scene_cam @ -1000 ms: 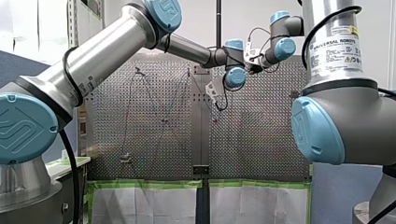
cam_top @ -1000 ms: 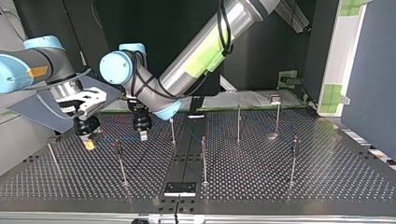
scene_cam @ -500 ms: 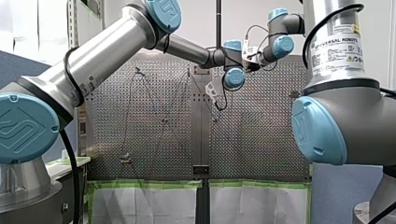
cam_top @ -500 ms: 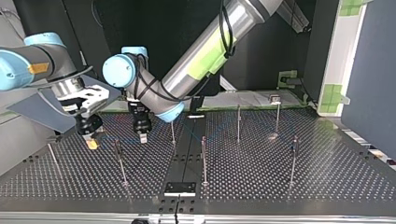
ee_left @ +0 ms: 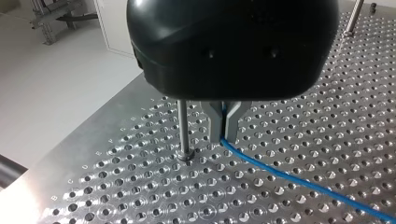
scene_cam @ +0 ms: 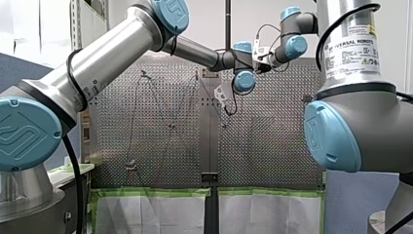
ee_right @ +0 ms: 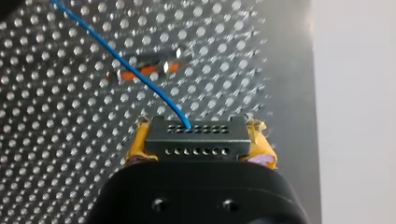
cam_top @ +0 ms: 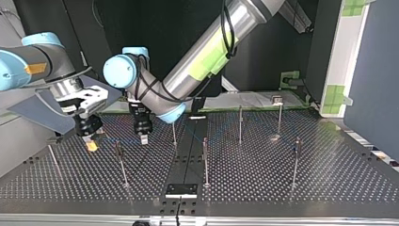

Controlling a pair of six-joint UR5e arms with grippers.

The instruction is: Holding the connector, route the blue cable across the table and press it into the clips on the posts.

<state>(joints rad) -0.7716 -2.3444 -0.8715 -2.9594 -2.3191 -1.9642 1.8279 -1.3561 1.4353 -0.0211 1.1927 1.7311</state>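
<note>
My right pincer (ee_right: 200, 140) clamps the connector (ee_right: 196, 133), my left pincer (ee_left: 224, 127) nips the blue cable (ee_left: 327, 192) low over the desk (ee_left: 140, 186); pulling taut could slip it past the post (ee_left: 183, 130) at its nine o'clock.

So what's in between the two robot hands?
The blue cable: in the right wrist view it leaves the connector held by my right gripper, and in the left wrist view it runs to my left gripper.

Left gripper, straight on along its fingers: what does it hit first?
Left gripper likely meets the perforated table first, right below it; the post stands beside that line. Gap unclear.
</note>
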